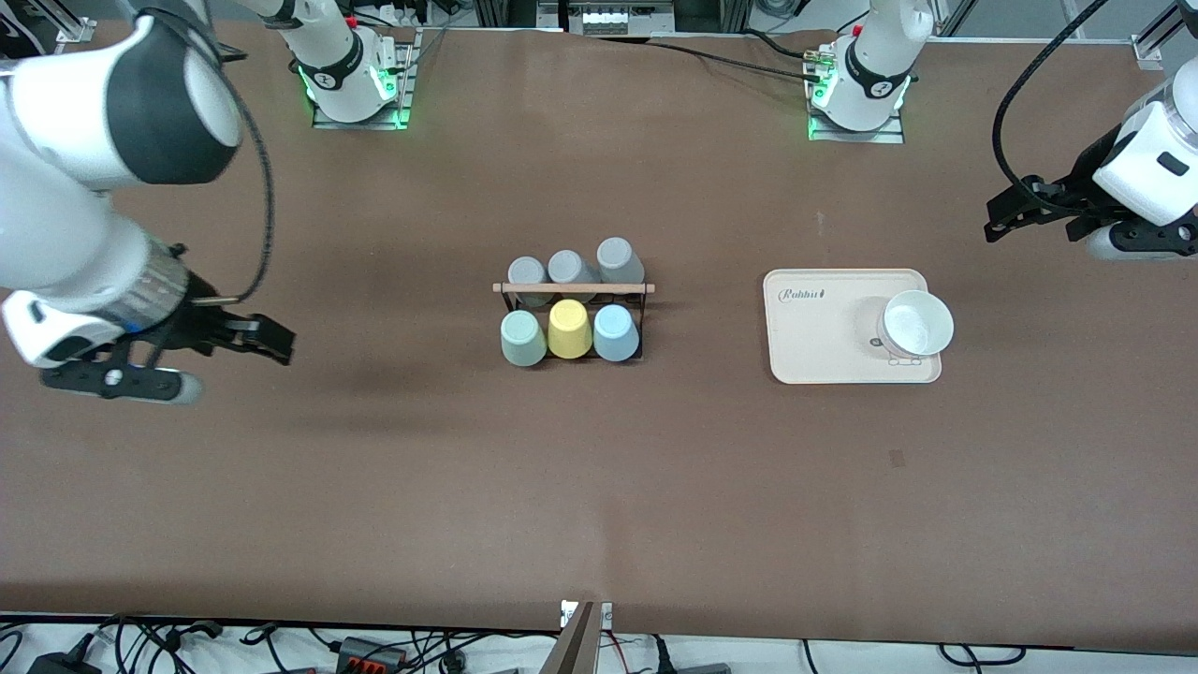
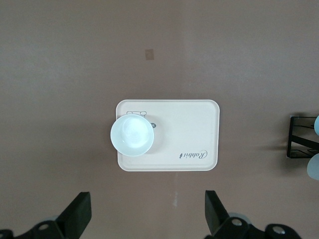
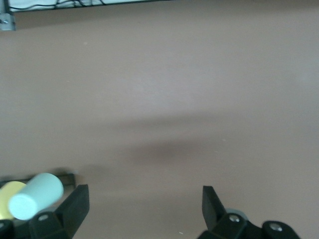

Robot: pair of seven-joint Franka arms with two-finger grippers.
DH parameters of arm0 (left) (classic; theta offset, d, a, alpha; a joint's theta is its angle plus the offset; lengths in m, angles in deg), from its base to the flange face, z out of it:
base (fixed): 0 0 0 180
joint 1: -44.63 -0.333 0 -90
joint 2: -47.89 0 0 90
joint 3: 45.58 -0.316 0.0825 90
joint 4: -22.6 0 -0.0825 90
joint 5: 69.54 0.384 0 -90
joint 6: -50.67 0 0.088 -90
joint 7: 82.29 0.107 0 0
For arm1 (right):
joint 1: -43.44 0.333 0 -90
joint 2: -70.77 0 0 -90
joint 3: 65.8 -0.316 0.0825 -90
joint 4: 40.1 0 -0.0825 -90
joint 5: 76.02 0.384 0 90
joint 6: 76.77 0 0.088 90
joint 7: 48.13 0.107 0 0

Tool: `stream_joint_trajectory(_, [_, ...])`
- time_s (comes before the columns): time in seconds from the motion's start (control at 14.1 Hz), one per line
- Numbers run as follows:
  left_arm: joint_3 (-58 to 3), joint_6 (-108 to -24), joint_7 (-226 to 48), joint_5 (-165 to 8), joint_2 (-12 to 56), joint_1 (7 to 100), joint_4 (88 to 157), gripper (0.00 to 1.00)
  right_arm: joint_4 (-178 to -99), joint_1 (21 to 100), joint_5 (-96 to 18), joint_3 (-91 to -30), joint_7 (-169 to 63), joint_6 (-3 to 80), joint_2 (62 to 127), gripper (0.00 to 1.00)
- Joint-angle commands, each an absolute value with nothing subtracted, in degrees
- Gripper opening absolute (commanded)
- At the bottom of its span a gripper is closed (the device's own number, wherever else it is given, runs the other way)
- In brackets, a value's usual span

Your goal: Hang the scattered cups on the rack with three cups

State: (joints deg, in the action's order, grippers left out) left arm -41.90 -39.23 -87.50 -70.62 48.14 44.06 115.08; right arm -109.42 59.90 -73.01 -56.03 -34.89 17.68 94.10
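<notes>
- Black wire rack [image 1: 573,323] with a wooden rod [image 1: 573,288] across its top stands at the middle of the table [image 1: 599,487].
- Six cups sit on the rack in two rows of three.
- Row nearer the front camera: mint-green cup [image 1: 522,338] toward the right arm's end, yellow cup [image 1: 569,329] in the middle, light blue cup [image 1: 615,332] toward the left arm's end.
- Row farther from the front camera: three grey cups [image 1: 571,268].
- No cup lies loose on the table; the hanging appears complete, with nothing left to pick up.
- A cream tray [image 1: 814,351] lies toward the left arm's end of the table, well apart from the rack. A white bowl [image 1: 917,323] rests on it.
- Left gripper [image 1: 1006,217] hangs over bare table near the tray, fingers spread wide, holding nothing.
- Right gripper [image 1: 267,342] hangs over bare table at the right arm's end, fingers spread wide, holding nothing.
- Both arms are clear of the rack.
- Judgement: only a retreat to rest, if any, remains.
</notes>
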Motion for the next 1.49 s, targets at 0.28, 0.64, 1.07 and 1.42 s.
stream_joint_trajectory(0.28, [-39.87,-37.83,-87.56,-71.12,48.15,44.10,113.48,1.00,-116.20,45.83,-73.12,-63.50,-43.02,17.36,86.17,1.00])
stream_joint_trajectory(0.64, [-39.96,-37.75,-87.48,-71.12,48.15,43.75,113.48,1.00,-116.04,44.23,-74.44,-62.98,-50.32,17.36,85.54,1.00])
stream_joint_trajectory(1.07, [-39.96,-37.92,-87.39,-71.12,48.15,43.66,113.48,1.00,-128.13,44.05,-75.32,-62.90,-51.03,20.86,77.47,1.00])
stream_joint_trajectory(1.42, [-39.96,-37.92,-87.39,-71.12,48.15,43.57,113.48,1.00,-143.89,43.88,-75.76,-62.90,-51.20,29.66,68.32,1.00])
